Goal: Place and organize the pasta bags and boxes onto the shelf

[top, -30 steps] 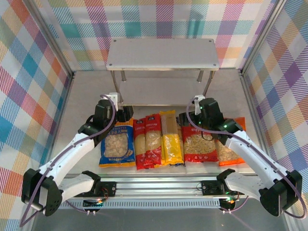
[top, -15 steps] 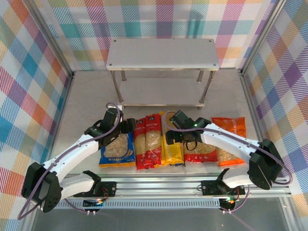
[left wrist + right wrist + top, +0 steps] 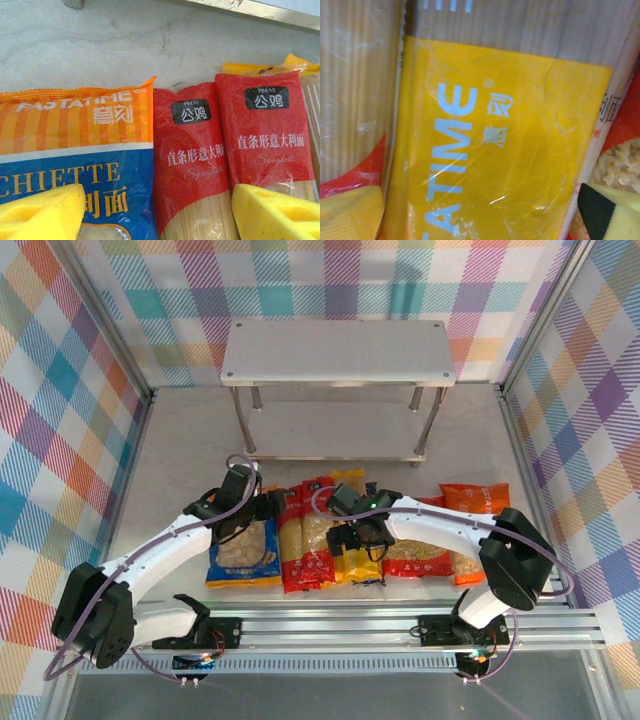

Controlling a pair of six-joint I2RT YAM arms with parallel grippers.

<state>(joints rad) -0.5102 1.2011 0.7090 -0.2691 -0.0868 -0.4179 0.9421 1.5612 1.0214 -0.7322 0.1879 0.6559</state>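
The right gripper [image 3: 480, 215] straddles the yellow pack [image 3: 490, 140], centre frame, jaws spread; the left gripper [image 3: 155, 210] gapes too. The snug red pack [image 3: 270, 135] beside it could get pinched along.

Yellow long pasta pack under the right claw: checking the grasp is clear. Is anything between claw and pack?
Nothing visible. In the right wrist view the yellow long pasta pack lies directly under the open right claw, fingertips straddling it. A red long pasta pack and a red pillow bag crowd its sides.
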